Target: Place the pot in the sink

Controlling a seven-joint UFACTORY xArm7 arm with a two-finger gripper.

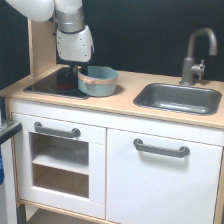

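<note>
Grasping step: my gripper (80, 71) sits at the pot (98, 80) rim on the hob (57, 82); jaw state unclear. Next I should lift it across to the sink (178, 98).

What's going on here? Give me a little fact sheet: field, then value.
pot: on the counter's hob end, partly over the black hob, tilted
gripper: at the pot's rim on the exterior view's left; jaws hidden, grip unclear
sink: empty, to the exterior view's right of the pot
tap: behind the sink
</note>
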